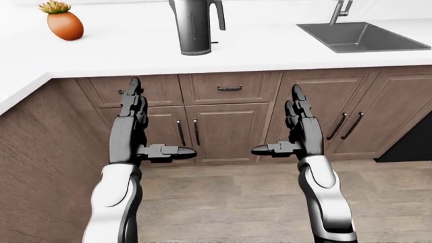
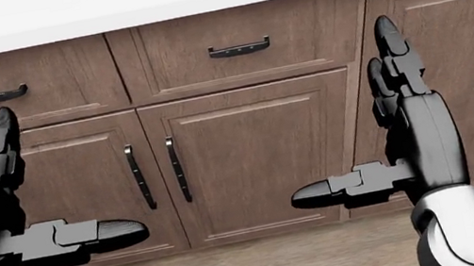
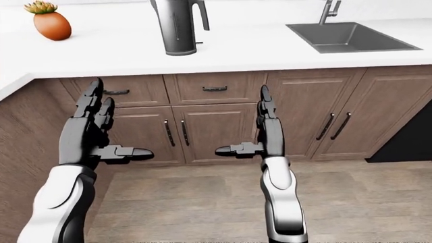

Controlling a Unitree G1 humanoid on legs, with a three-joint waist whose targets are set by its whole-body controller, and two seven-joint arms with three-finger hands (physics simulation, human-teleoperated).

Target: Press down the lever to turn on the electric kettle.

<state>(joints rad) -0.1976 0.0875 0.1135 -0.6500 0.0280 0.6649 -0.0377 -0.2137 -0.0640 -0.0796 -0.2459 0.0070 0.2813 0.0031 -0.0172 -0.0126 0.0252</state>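
Note:
The dark grey electric kettle stands on the white counter at the top middle of the left-eye view, its handle to the right; its top is cut off by the frame. A small lever tab shows low on the handle side. My left hand is open, fingers straight up and thumb pointing right, well below the counter edge. My right hand is open the same way, thumb pointing left. Both hands are empty and far from the kettle.
A steel sink with a faucet sits at the top right. An orange pot with a green plant stands at the top left. Brown cabinet doors and drawers face me. The counter turns a corner at the left.

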